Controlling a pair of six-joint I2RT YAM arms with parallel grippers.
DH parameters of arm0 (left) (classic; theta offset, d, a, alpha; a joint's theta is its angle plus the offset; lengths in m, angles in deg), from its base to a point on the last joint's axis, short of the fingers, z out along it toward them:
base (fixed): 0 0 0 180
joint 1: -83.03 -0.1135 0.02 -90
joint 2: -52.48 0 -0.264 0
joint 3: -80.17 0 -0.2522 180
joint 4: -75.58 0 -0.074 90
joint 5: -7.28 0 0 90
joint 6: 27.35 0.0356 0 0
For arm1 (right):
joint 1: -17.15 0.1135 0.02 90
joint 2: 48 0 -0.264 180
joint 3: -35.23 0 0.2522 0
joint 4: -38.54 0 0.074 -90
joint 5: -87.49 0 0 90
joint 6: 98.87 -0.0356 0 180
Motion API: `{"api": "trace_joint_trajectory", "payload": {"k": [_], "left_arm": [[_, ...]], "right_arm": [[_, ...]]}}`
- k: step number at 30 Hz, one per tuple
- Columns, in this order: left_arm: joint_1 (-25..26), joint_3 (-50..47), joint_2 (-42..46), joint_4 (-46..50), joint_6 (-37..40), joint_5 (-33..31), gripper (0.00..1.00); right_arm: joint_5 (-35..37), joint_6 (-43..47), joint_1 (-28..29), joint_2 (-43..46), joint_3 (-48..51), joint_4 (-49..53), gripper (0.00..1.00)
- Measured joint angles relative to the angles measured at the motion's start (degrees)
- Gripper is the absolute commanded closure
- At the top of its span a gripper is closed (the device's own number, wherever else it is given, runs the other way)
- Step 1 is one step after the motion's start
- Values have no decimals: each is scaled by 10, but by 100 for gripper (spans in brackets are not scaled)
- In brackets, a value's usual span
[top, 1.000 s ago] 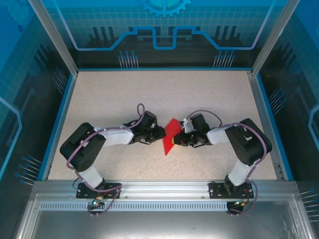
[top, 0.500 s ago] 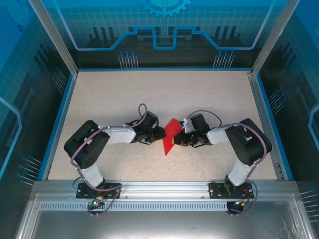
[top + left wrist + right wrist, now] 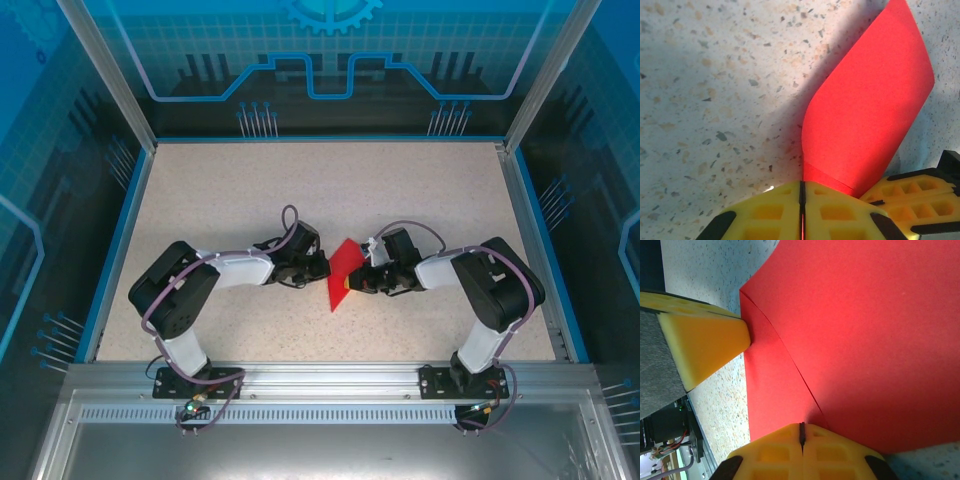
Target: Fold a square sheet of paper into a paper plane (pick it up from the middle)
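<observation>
Left arm is sitting with its elbow a touch nearer centre than a second ago, and the left jaws, partly open then, are now pressing fully together. The right arm and the sheet are staying put.

Going left to right in the top view:
- A narrow strip of bare bench is lying between the left blue rim and the left arm.
- The left jaws are pinching the left edge of the square sheet of paper at mid-bench. In the left wrist view their yellow fingertips are meeting with a red sliver in the seam. The sheet is curling up and away from them, its far edge rounding over and casting a shadow on the bench.
- The sheet is showing as a creased, pointed red shape between the two jaws, its lower point aiming at the near rail. Cannot tell whether that point is touching the bench.
- The right jaws are gripping the sheet's right side, closed tight. In the right wrist view their pads are shutting on the paper, and a crease is running from the seam up to a corner beside one left fingertip.
- Bare bench is also lying between the right arm and the right rim.
- The whole far half of the bench is lying open.
</observation>
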Motion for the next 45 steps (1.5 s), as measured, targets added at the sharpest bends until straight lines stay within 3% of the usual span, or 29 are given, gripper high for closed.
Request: {"api": "trace_joint_trajectory", "payload": {"k": [23, 45], "left_arm": [[63, 135, -34, 201, 141, -101, 91], [84, 166, -62, 216, 165, -120, 89]], "right_arm": [[0, 0, 0, 0, -2, 4, 100], [22, 0, -7, 23, 6, 28, 100]]}}
